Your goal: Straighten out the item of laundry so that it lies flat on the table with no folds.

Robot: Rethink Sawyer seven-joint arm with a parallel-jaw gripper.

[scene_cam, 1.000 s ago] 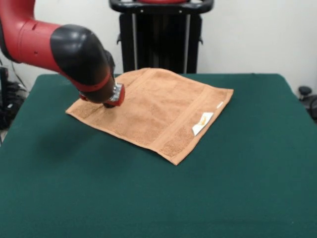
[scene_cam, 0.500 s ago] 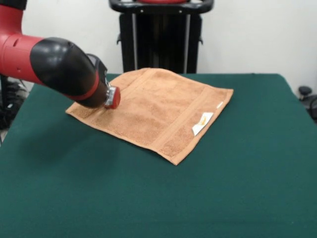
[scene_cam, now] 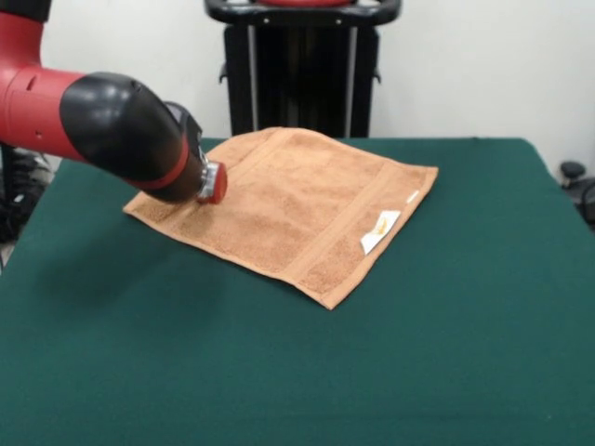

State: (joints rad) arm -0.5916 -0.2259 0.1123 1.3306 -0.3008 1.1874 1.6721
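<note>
terry cloth, orange-brown: the towel [scene_cam: 284,209] lies spread on the green felt table [scene_cam: 297,372], towards the far side and left of centre in the front view, turned like a diamond with 1 corner pointing at the camera. 4 corners show, border bands run straight, no folds that i can make out; the far edge may ride up slightly, hard to tell. white label [scene_cam: 379,231] sits by the right-hand edge, curled up a little.

my gripper [scene_cam: 213,183] hangs above the towel's left corner, end tilted sideways. fingers hidden behind the wrist from this side; i cannot tell whether they are spread or closed, nor whether they carry anything. nothing seems to hang from them.

handling, as a judgement: light, soft, limp, will drape and bunch when lifted; terry nap should grip the felt, so dragging may wrinkle it. best hold is a corner or hemmed edge, pinched shallow, pulled outward and low.

containers: 0 in sight.

task looks nearly or fully done.
</note>
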